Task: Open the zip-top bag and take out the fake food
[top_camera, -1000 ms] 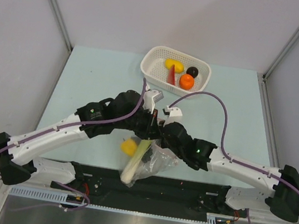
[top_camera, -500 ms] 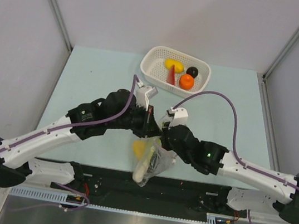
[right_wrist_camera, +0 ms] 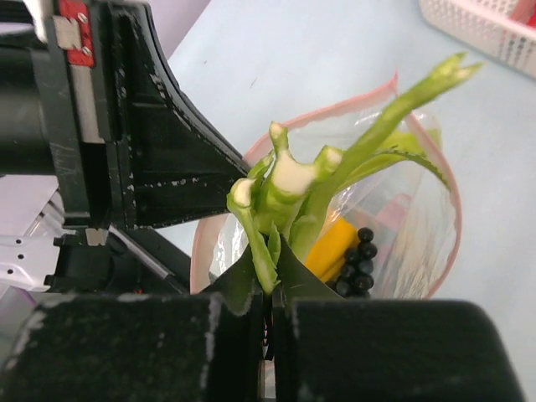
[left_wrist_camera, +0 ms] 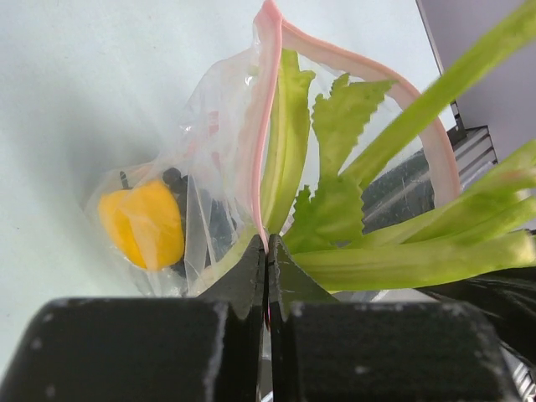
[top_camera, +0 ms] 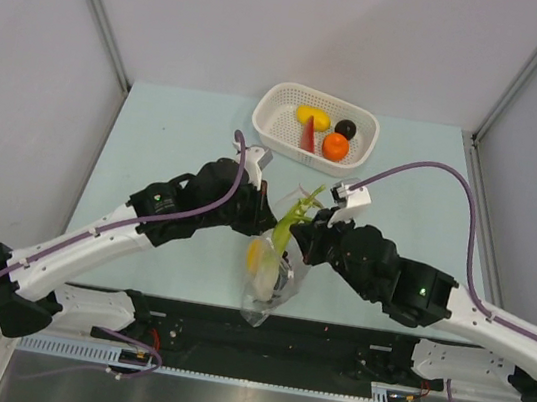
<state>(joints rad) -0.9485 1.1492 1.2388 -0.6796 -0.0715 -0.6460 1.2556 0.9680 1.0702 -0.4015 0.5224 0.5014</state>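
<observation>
The clear zip-top bag (top_camera: 271,287) hangs upright between both grippers, its pink-edged mouth (left_wrist_camera: 266,126) pulled open. My left gripper (top_camera: 267,225) (left_wrist_camera: 267,251) is shut on the pink strip on one side. My right gripper (top_camera: 305,243) (right_wrist_camera: 272,272) is shut on the green stalk. Of the fake food, the long green stalk (top_camera: 297,213) (right_wrist_camera: 293,184) pokes up out of the mouth. A yellow piece (left_wrist_camera: 146,222) (right_wrist_camera: 331,247) and a dark berry cluster (right_wrist_camera: 358,264) lie lower in the bag.
A white perforated basket (top_camera: 272,111) (right_wrist_camera: 494,29) stands at the back of the table. It holds a yellow lemon (top_camera: 310,116), a red piece (top_camera: 306,138), a dark round fruit (top_camera: 346,129) and an orange (top_camera: 335,146). The black base rail (top_camera: 328,341) runs below the bag.
The bag has swung from slanting with the stalk's pale end toward the near edge to hanging upright, green top up. Both grippers moved apart and the mouth spread. The right arm shifted right.
</observation>
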